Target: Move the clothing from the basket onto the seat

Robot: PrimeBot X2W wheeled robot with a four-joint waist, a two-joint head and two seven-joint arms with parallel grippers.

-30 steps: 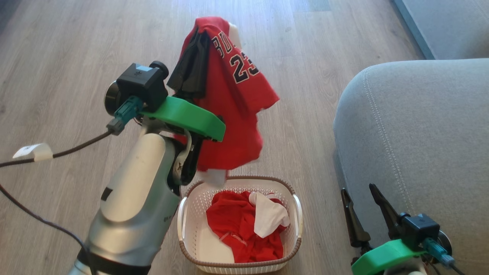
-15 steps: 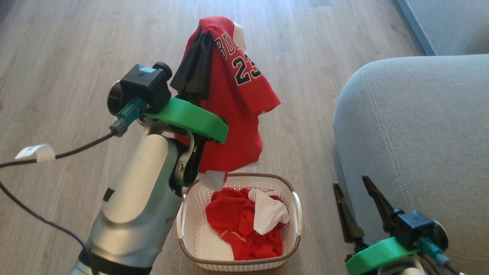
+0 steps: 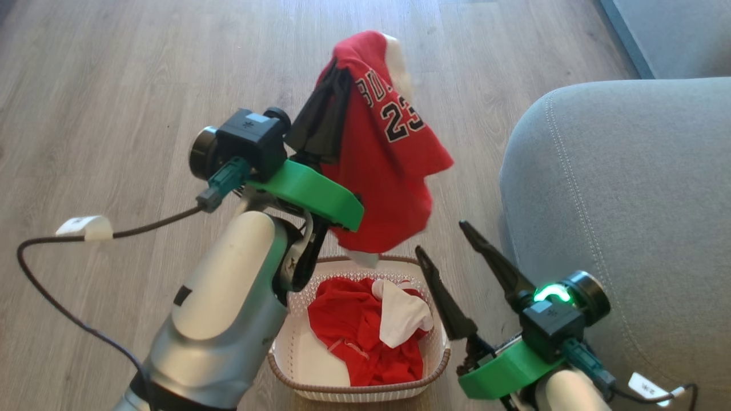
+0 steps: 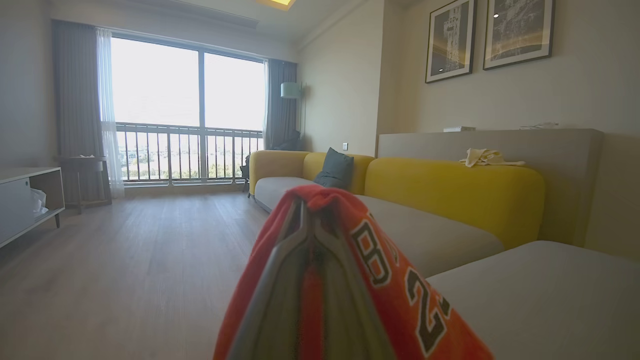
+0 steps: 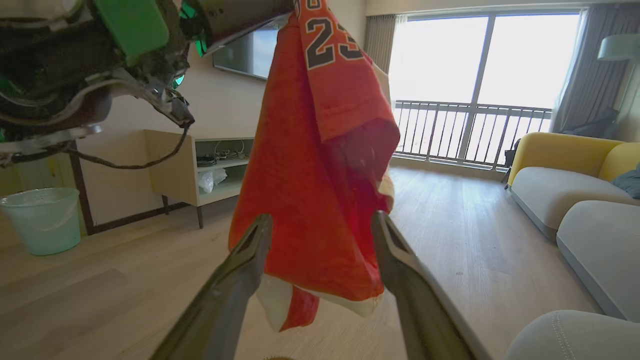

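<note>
A red jersey (image 3: 388, 171) with the number 23 hangs above the basket (image 3: 284, 377), draped over my left gripper (image 3: 341, 71), which is shut on its top fold. In the left wrist view the closed fingers (image 4: 280, 280) meet under the jersey (image 4: 400, 280). More red and white clothing (image 3: 348, 331) lies in the cream basket on the floor. My right gripper (image 3: 441, 237) is open beside the basket, and its two fingers frame the jersey's (image 5: 320, 150) lower part without touching it. The grey seat (image 3: 628, 200) is at the right.
A black cable with a white tag (image 3: 85, 227) trails over the wooden floor at the left. A pale green bucket (image 5: 42, 220) and a low cabinet (image 5: 200, 170) stand by the far wall. A yellow-backed sofa (image 4: 450, 185) runs behind the seat.
My left arm has carried the jersey to the right, toward the seat. My right gripper, still open, has risen and swung left, from beside the seat to beside the jersey's lower part.
</note>
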